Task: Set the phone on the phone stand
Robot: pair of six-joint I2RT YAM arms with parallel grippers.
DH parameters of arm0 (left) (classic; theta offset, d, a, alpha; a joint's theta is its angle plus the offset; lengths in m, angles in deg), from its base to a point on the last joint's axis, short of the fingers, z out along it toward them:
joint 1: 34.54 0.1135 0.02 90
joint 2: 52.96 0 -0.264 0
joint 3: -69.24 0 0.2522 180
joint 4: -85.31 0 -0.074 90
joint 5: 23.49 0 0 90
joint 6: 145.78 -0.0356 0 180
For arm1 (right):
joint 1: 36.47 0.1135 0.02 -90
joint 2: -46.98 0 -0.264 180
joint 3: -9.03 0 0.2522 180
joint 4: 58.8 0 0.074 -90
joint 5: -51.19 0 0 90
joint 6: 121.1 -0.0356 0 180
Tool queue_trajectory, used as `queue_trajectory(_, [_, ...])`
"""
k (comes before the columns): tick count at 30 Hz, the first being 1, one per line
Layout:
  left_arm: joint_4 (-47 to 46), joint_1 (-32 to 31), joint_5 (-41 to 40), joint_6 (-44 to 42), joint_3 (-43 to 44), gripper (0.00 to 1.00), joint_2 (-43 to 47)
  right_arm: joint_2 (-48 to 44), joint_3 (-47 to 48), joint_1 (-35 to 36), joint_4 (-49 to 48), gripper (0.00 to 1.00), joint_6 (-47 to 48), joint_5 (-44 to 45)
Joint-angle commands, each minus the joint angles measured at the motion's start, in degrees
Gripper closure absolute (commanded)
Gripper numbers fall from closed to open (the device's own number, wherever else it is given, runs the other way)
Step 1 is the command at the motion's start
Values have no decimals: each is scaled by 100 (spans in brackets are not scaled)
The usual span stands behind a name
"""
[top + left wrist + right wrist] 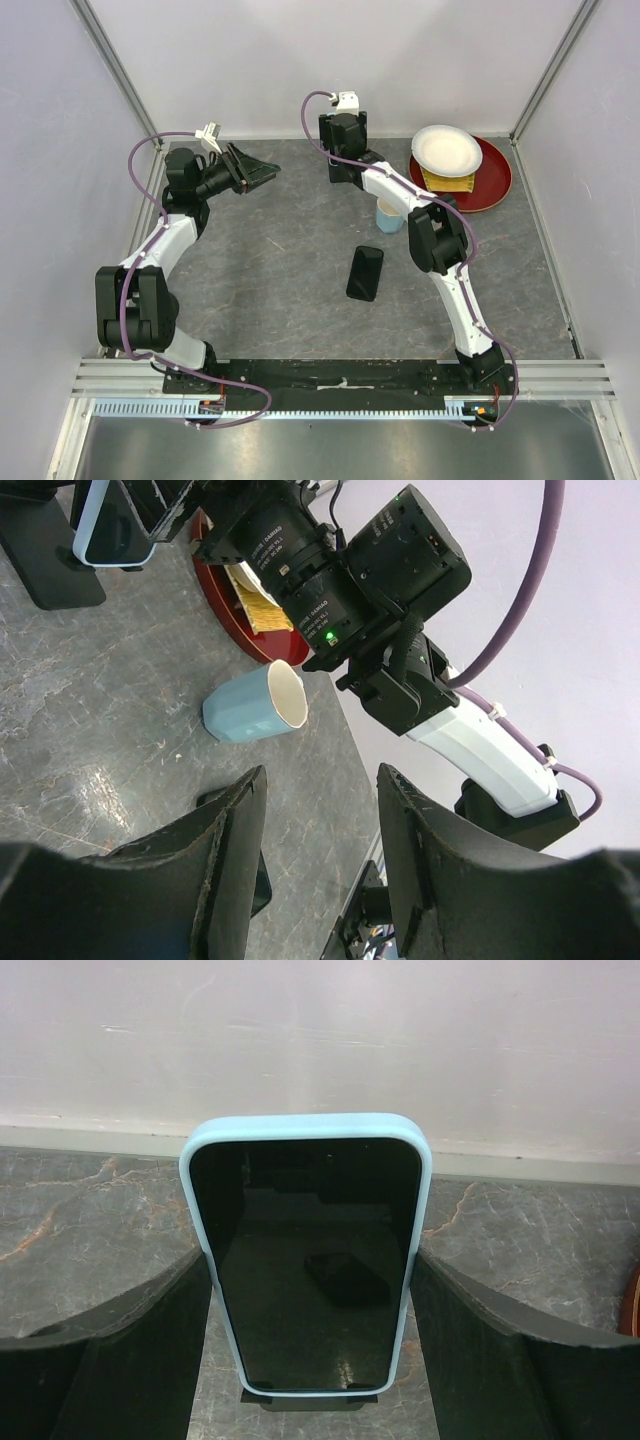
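A phone [305, 1260] with a dark screen and a light-blue case stands upright between my right gripper's [312, 1260] fingers. Its bottom edge rests on the lip of the black phone stand [310, 1401]. Both fingers press against the phone's sides. In the left wrist view the phone [112, 525] leans on the stand [50, 575] at the top left. In the top view my right gripper [343, 170] is at the back centre, and its wrist hides the phone and stand. My left gripper [265, 172] is open and empty in the air at the back left, and shows in its own view [322, 775].
A flat black phone-like slab [365, 272] lies mid-table. A light-blue cup [390, 214] stands beside the right arm. A red plate [495, 180] at the back right carries a white plate [446, 150] on a yellow cloth. Walls close in on three sides.
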Motion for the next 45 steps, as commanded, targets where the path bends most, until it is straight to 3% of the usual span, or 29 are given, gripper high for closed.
queue_trajectory(1, [-300, 31, 132, 177, -54, 45, 61, 18, 369, 15, -321, 100, -109, 37])
queue_trajectory(10, [-326, 40, 132, 203, -45, 45, 69, 88, 422, 32, -233, 86, -162, 72])
queue_trajectory(14, [-326, 49, 132, 203, -45, 45, 69, 88, 343, 76, -224, 60, -119, 143])
queue_trajectory(18, [-326, 58, 123, 203, -45, 45, 69, 80, 247, 85, -224, 44, -109, 196])
queue_trajectory(29, [-361, 66, 140, 230, -63, 45, 61, 53, 150, 85, -216, 12, -48, 187])
queue_trajectory(31, [-370, 66, 149, 230, -63, 45, 69, 18, 106, 94, -216, 2, 22, 169])
queue_trajectory(42, [-379, 66, 158, 247, -63, 45, 61, -342, -87, 147, -128, 2, 207, 160])
queue_trajectory(45, [-388, 75, 149, 256, -63, 45, 52, -842, -630, 278, -49, 2, 93, 353])
